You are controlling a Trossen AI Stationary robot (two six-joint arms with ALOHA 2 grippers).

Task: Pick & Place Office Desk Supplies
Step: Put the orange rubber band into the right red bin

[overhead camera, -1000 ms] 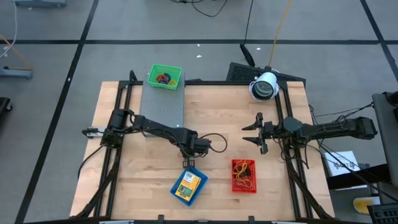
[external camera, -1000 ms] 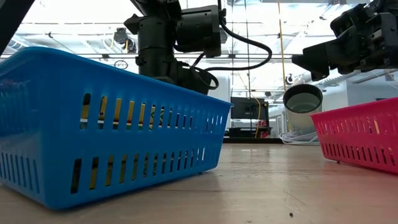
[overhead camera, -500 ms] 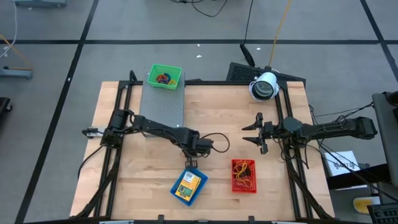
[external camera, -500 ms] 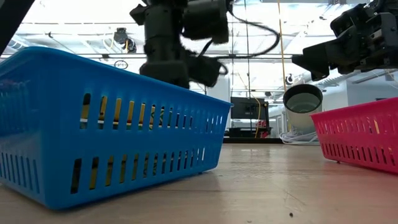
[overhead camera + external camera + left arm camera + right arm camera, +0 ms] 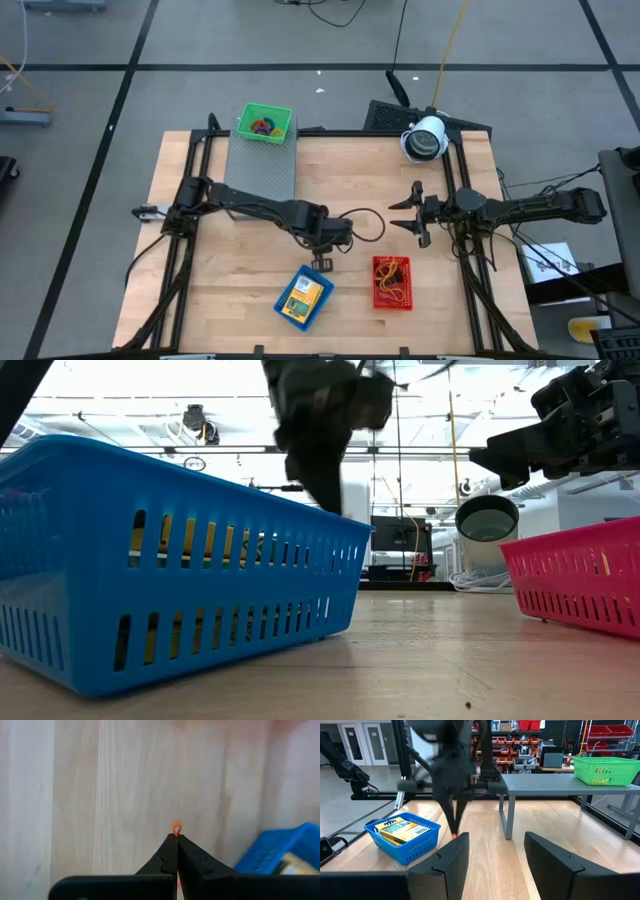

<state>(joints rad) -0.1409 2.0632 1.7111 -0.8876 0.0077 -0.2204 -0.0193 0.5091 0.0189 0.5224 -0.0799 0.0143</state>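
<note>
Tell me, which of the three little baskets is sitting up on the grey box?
The green basket. It sits on the grey box; the blue and red baskets rest on the table.

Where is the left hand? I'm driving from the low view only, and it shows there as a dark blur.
Observer: The left hand is over bare wood beside the blue basket, not above it.
Operator: Is it carrying anything?
Observer: Yes, it is shut on a small orange rubber band; a bit of the loop pokes out at the tips.
Operator: And the right hand?
Observer: The right hand hovers open and empty, away from the red basket.
</note>
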